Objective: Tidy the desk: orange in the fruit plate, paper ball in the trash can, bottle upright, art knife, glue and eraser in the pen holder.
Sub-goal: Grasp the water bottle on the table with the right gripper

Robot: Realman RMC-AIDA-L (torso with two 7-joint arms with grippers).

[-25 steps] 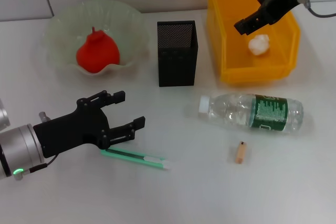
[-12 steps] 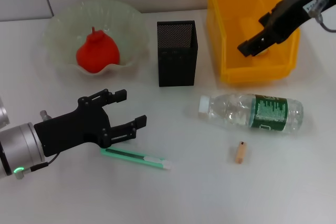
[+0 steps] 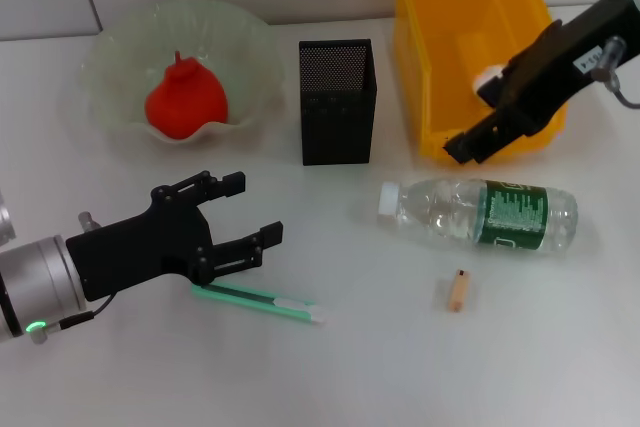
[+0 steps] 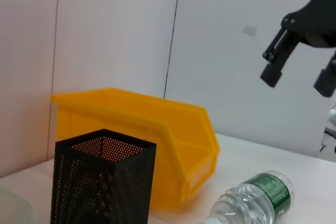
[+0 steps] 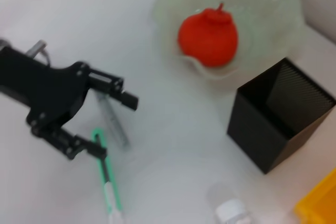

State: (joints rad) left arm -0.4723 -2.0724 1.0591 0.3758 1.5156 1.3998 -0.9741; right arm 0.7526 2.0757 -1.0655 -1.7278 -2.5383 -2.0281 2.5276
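The right hand [image 3: 468,146], fingers apart and empty, hangs above the yellow plastic bin's [image 3: 440,67] front wall; the left hand [image 3: 250,215], spread open, hovers over the slim mint-green knife [image 3: 260,301].

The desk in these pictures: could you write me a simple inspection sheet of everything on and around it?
Surface: white desk.
Job's things: orange in fruit plate; paper ball in trash can; bottle lying down; art knife flat on desk; pen holder upright.
Clutter: small tan stick.
Grippers: left gripper open above art knife; right gripper over trash can's front wall.
Cables: seen on both arms.
Surroundings: pale wall panels.
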